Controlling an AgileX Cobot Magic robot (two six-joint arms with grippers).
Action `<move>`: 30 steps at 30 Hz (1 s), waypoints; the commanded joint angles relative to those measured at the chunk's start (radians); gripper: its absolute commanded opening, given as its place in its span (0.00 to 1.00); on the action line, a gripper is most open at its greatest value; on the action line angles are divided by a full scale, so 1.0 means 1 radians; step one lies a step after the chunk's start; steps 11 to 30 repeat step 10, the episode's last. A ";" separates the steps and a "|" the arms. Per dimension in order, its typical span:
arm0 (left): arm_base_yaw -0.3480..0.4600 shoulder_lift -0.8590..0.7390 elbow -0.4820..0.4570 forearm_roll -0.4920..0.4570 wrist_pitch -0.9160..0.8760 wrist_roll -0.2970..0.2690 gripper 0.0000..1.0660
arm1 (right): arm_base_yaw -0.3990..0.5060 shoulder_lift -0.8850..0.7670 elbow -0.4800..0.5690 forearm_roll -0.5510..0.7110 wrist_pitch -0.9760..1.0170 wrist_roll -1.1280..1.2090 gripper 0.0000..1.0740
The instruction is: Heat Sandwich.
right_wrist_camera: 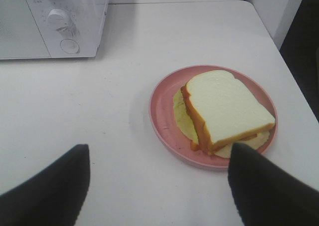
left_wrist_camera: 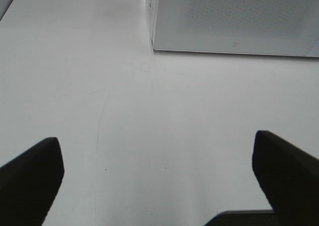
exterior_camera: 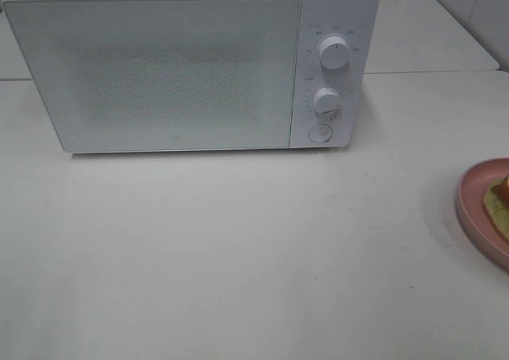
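Table: white tabletop fills most of what you're looking at from the high camera, with a seam to a second white surface behind the microwave.
Microwave: white microwave sits at the back of the table, door closed, speckled window panel on the front.
Controls: on its right side you've got an upper knob, a lower knob and a round button under them.
Plate: round pink plate is on the table, well apart from the microwave, off to its right and nearer you. From the high camera you only catch its edge at the right border.
Sandwich: the sandwich lies flat on that plate, white bread with brown crust on top, pale yellow-green layer poking out underneath, a reddish strip at the edge. It covers most of the plate's right half in the wrist shot.
Left gripper: your left gripper hangs over bare table in front of the microwave's lower left corner, jaws spread wide, nothing between them.
Right gripper: your right gripper is just short of the plate, jaws apart, empty. One dark finger overlaps the plate rim in the picture; looks like it's above it rather than touching, but honestly hard to tell from this angle.
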State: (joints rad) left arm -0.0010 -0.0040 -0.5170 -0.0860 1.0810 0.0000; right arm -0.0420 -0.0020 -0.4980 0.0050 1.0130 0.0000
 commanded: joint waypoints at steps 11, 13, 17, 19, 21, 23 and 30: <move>-0.006 -0.027 0.002 -0.010 -0.014 0.000 0.91 | -0.004 -0.024 0.003 0.007 -0.016 -0.010 0.70; -0.006 -0.027 0.002 -0.010 -0.014 0.000 0.91 | -0.004 -0.024 0.003 0.007 -0.016 -0.010 0.70; -0.006 -0.027 0.002 -0.010 -0.014 0.000 0.91 | -0.004 -0.024 0.003 0.007 -0.016 -0.010 0.70; -0.006 -0.027 0.002 -0.010 -0.014 0.000 0.91 | -0.004 -0.024 0.003 0.007 -0.016 -0.010 0.70; -0.006 -0.027 0.002 -0.010 -0.014 0.000 0.91 | -0.004 -0.024 0.003 0.007 -0.016 -0.010 0.70; -0.006 -0.027 0.002 -0.010 -0.014 0.000 0.91 | -0.004 -0.024 0.003 0.007 -0.016 -0.010 0.70; -0.006 -0.027 0.002 -0.010 -0.014 0.000 0.91 | -0.004 -0.024 0.003 0.007 -0.016 -0.010 0.70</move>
